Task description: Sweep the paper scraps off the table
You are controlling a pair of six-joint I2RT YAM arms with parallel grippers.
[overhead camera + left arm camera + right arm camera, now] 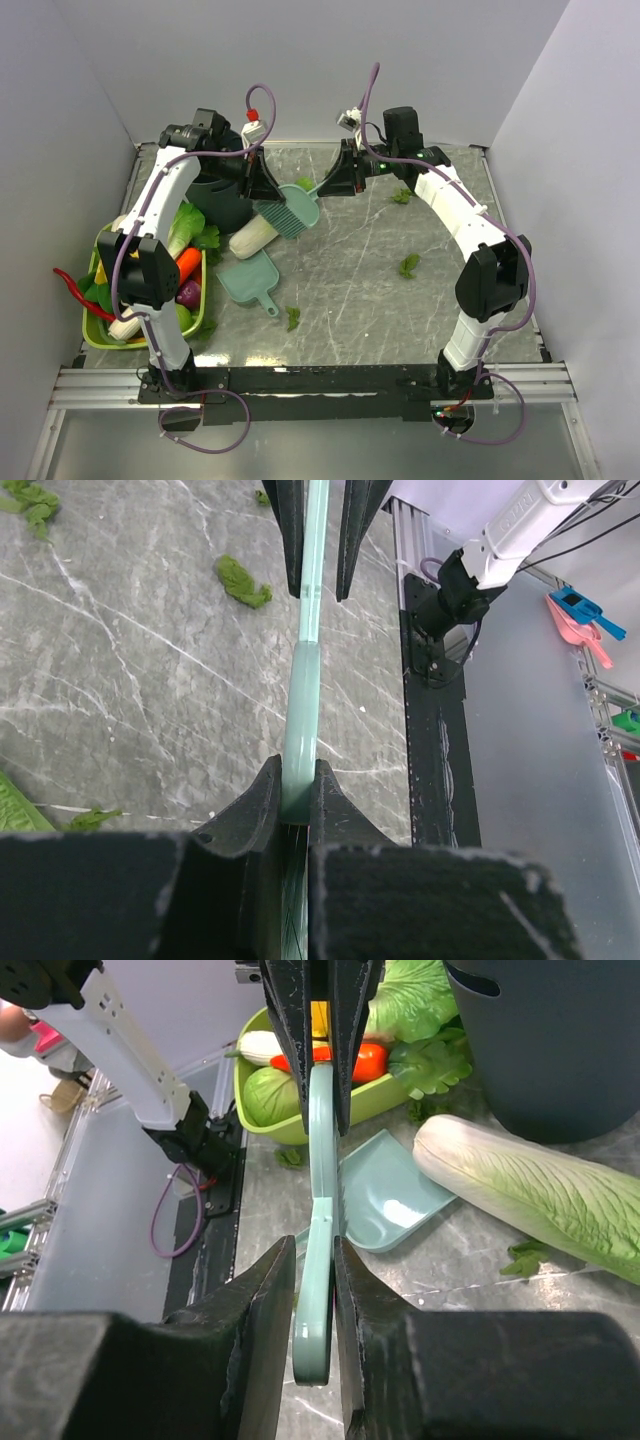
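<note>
**Two grippers, one brush**

The left gripper is clamped on the teal brush over the table; the right gripper is around it, still partly open. Paper scraps lie scattered across the marble, apart from the dustpan.

Dustpan on table, right of tray

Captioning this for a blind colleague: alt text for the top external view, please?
The left gripper and right gripper meet over the far side of the grey table, the left one clamped on a teal hand brush, the right one around it but still partly open. A teal dustpan, a cabbage and a vegetable tray lie to the left; green paper scraps dot the surface.
</note>
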